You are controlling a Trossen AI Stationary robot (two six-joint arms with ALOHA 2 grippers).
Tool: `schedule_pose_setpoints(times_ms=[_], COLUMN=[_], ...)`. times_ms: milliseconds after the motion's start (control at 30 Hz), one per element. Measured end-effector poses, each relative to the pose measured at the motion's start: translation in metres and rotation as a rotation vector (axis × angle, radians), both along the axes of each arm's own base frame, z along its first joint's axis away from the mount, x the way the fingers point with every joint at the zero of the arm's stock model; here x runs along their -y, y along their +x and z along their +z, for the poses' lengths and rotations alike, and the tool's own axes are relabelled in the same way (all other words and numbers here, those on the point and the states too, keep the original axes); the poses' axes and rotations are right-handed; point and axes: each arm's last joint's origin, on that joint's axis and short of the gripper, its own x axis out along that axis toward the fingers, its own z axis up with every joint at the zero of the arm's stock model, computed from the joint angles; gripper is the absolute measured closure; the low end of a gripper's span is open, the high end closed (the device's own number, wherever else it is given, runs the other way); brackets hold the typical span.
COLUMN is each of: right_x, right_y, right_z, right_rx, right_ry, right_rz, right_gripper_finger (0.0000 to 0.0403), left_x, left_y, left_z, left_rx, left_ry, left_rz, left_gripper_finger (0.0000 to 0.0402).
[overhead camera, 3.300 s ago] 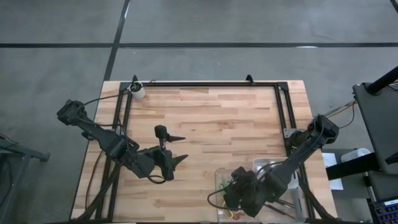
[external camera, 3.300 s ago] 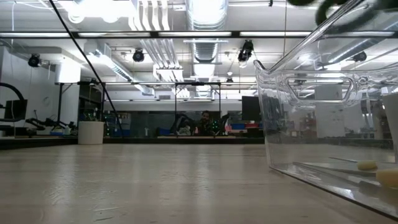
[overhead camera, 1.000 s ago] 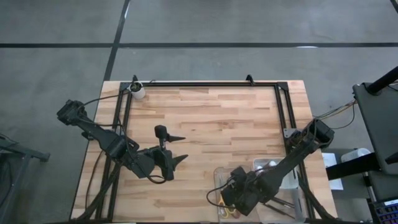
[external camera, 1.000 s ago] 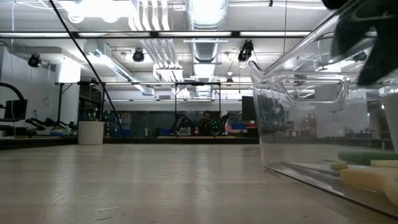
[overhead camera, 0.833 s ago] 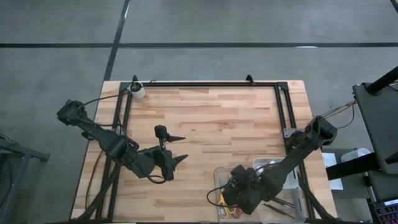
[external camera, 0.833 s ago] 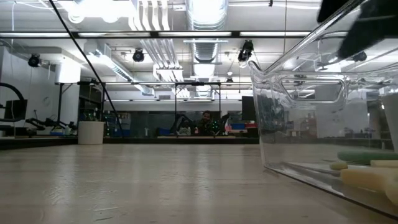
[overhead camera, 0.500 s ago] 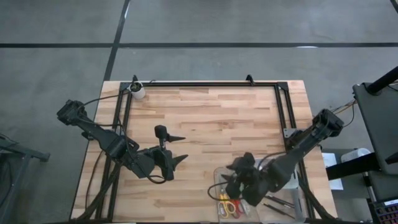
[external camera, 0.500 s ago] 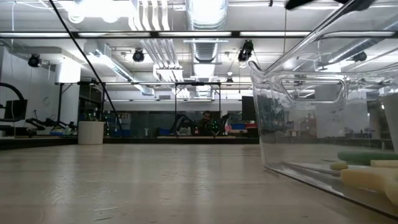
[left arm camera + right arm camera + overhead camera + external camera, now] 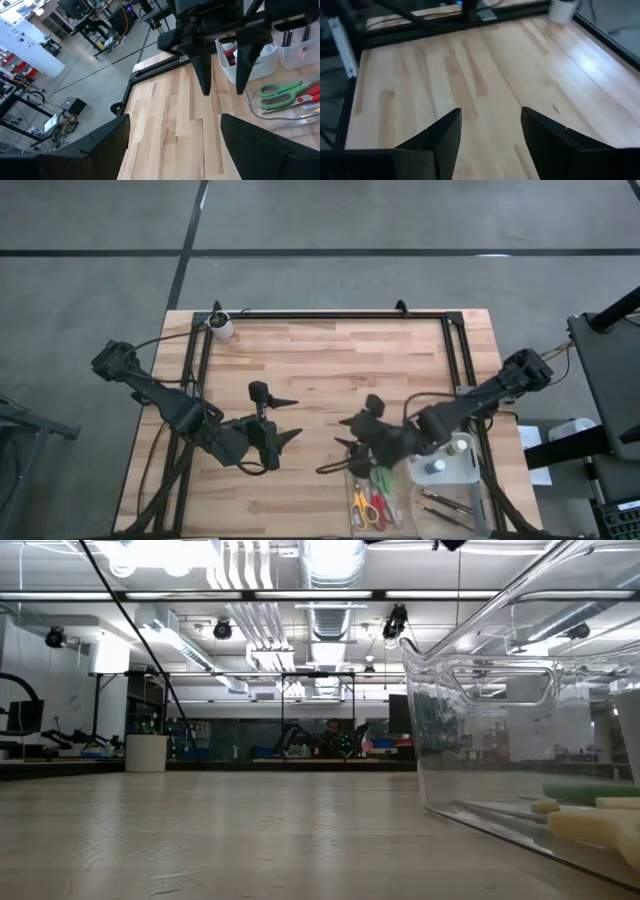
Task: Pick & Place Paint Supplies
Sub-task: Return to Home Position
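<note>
Jaws of the right gripper [image 9: 350, 432] are being held apart with nothing between them; beyond its fingers, bare table [image 9: 330, 360], with the black frame, cables and a white pot at its edge, is being shown in the right wrist view. Jaws of the left gripper [image 9: 290, 420] are likewise being held apart and empty, over the table's left-centre, facing the right gripper.

The right gripper is being carried above the table at the far rim of the clear bin [image 9: 349, 492] and is being pointed toward the table's middle, away from the bin.

The green scissors [image 9: 280, 91], red scissors [image 9: 311, 96] and yellow scissors [image 9: 358, 502] are being kept inside that bin. They lie behind the right gripper's fingertips, on the side toward the table's near edge. Their long axes are being laid roughly near-to-far across the table. The paint bottles [image 9: 437, 468] are being stored upright in a pale container [image 9: 250, 67] just beside the bin, and the brushes [image 9: 445, 505] are lying beside it toward the near edge.

The right arm is by far the nearer to the bin; the left gripper is well apart from it. No supply is being shown outside the containers, so a return to the rest pose is judged to be the step in hand.

No brand, label or writing is being shown clearly enough to be read.
</note>
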Motion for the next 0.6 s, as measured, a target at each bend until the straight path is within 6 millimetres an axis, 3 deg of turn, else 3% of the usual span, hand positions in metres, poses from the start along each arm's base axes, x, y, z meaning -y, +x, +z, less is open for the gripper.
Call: schedule_pose_setpoints(times_ms=[200, 367, 600], right_x=[0.014, 0.035, 0.078], right_y=[0.015, 0.021, -0.004], right_z=[0.004, -0.003, -0.025], right_rx=[0.059, 0.160, 0.338], right_ry=[-0.112, -0.093, -0.150], right_rz=[0.162, 0.275, 0.465], right_gripper_finger=[0.0202, 0.0202, 0.0202], left_x=[0.000, 0.000, 0.000], left_y=[0.000, 0.000, 0.000], left_z=[0.000, 0.000, 0.000], left_rx=[0.000, 0.000, -0.001], left_ry=[0.000, 0.000, 0.001], left_rz=[0.000, 0.000, 0.000], left_gripper_finger=[0.0088, 0.0088, 0.0088])
